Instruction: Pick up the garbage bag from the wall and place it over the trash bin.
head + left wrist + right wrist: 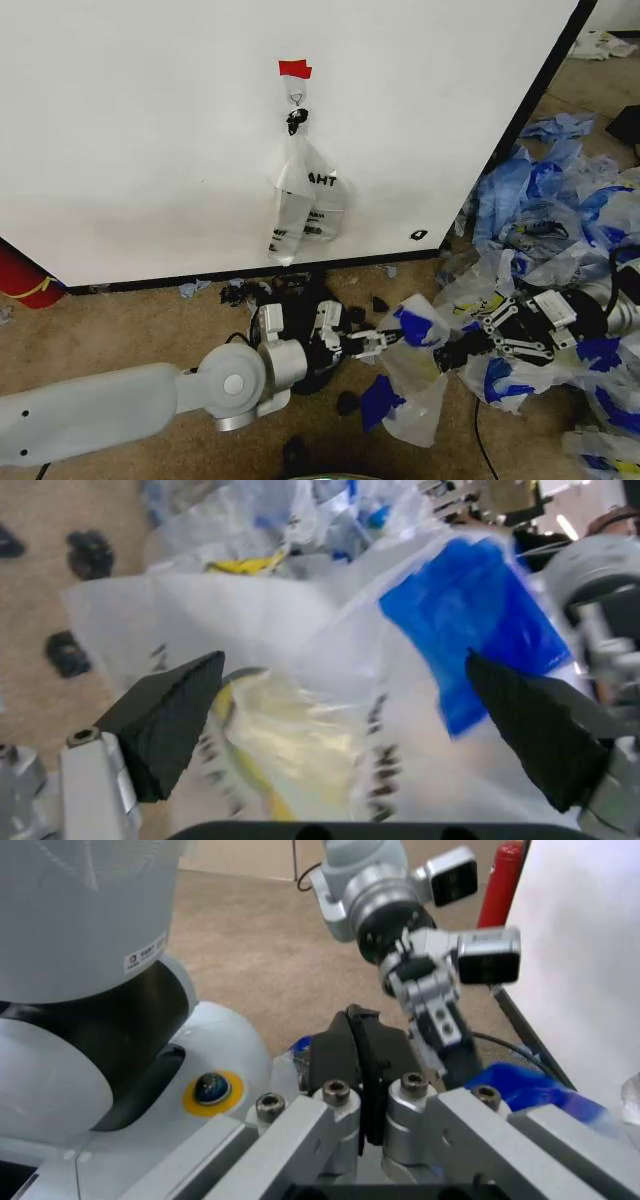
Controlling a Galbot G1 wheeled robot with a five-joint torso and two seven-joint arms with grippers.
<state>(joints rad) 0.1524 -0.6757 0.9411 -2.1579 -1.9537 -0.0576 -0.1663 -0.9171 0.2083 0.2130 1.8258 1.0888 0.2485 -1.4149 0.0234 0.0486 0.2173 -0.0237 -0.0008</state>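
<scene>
The left hand (378,343) reaches in low over the floor from the robot's left, its black fingers (165,720) spread wide with the garbage bag (420,385) between them. It straddles the plastic without pinching it, probably so it can take a fresh hold. The right hand (462,353) meets it from the other side. In the right wrist view its pads are pressed flat together with blue film at either edge, so it seems to be clamped on the bag's far rim, holding the thin film stretched between the two arms. The wall (150,120) stands behind, well apart from this bag, which is therefore already off it. To the robot's right a heap of loose bags (560,200) lies on the carpet (130,320). The dark round mass beneath the left wrist looks like the trash bin (318,375), just beside the bag; being held there suggests the mouth is being opened to go over it, though I cannot tell whether any of the bag touches the rim. A narrower white bag (300,200) hangs from the hook (296,97), under the red tape (294,68) that marks it.
</scene>
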